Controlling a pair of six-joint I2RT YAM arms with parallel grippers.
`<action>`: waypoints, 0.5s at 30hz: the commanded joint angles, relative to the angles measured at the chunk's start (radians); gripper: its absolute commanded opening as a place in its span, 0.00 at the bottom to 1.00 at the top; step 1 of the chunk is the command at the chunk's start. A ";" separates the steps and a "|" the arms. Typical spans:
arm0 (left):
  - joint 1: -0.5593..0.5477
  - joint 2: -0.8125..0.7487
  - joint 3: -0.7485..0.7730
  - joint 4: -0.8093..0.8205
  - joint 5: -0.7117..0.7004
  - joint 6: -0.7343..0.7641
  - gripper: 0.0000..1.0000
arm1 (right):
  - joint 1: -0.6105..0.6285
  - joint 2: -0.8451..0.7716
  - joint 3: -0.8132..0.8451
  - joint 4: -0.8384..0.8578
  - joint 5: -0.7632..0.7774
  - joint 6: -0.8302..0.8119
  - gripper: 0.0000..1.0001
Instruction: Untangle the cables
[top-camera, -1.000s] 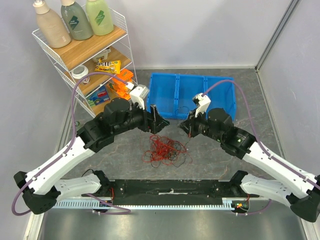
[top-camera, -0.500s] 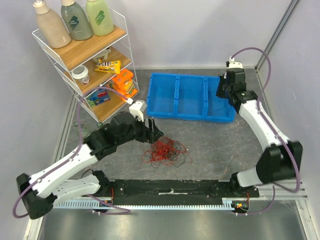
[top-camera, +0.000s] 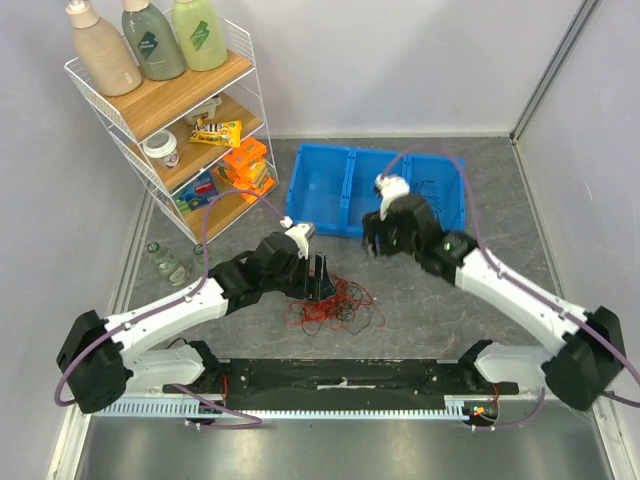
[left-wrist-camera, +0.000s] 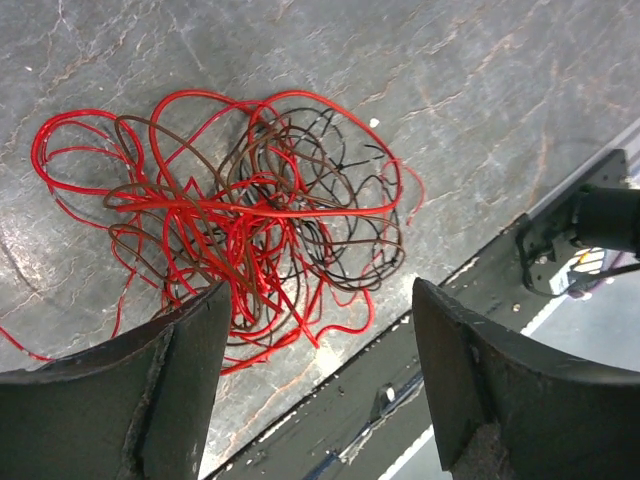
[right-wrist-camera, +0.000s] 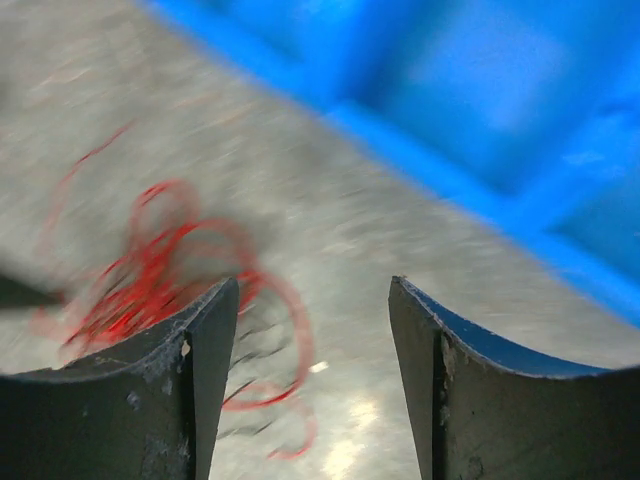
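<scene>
Top external view, contents of the workspace:

- Cables (top-camera: 332, 305): one loose tangle of thin red and dark wires, lying on the grey marbled tabletop (top-camera: 450, 310). It sits in front of the blue bin (top-camera: 325, 195) and clear of it, between the two arms.
- Left end effector (top-camera: 320, 280): at the tangle's far-left edge, jaws apart, nothing clamped.
- Right end effector (top-camera: 372, 245): by the bin's near wall, beyond the tangle and apart from it.
- Blue bin: three compartments, at the far side of the tabletop.
- Wire rack (top-camera: 250, 75): wooden shelves, far left. Three bottles (top-camera: 150, 40) stand on top, with a jar (top-camera: 160, 148), a yellow snack packet (top-camera: 217, 131) and orange boxes (top-camera: 245, 165) on the lower shelves.
- Small bottle (top-camera: 165, 265): standing on the tabletop near the rack's foot.

Left wrist view:

- Cables (left-wrist-camera: 240, 215): red loops mostly on the outside of the tangle, with darker brown-black strands bunched at the centre and right.
- Left end effector (left-wrist-camera: 320, 295): both fingers (left-wrist-camera: 180, 380) spread wide and framing the near edge of the tangle. Whether they touch it cannot be told.

Right wrist view, blurred:

- Right end effector (right-wrist-camera: 312, 290): jaws apart and empty.
- Cables (right-wrist-camera: 170, 270): a red smear at lower left.
- Blue bin (right-wrist-camera: 480, 120): at upper right.
</scene>
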 joint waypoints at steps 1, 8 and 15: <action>0.000 0.084 0.035 0.068 0.003 0.001 0.76 | 0.159 -0.092 -0.239 0.157 -0.233 0.117 0.68; 0.002 0.118 -0.025 0.138 0.060 -0.034 0.56 | 0.289 -0.161 -0.474 0.394 -0.354 0.211 0.60; 0.002 0.086 -0.025 0.112 0.058 -0.025 0.23 | 0.298 -0.195 -0.471 0.406 -0.349 0.205 0.63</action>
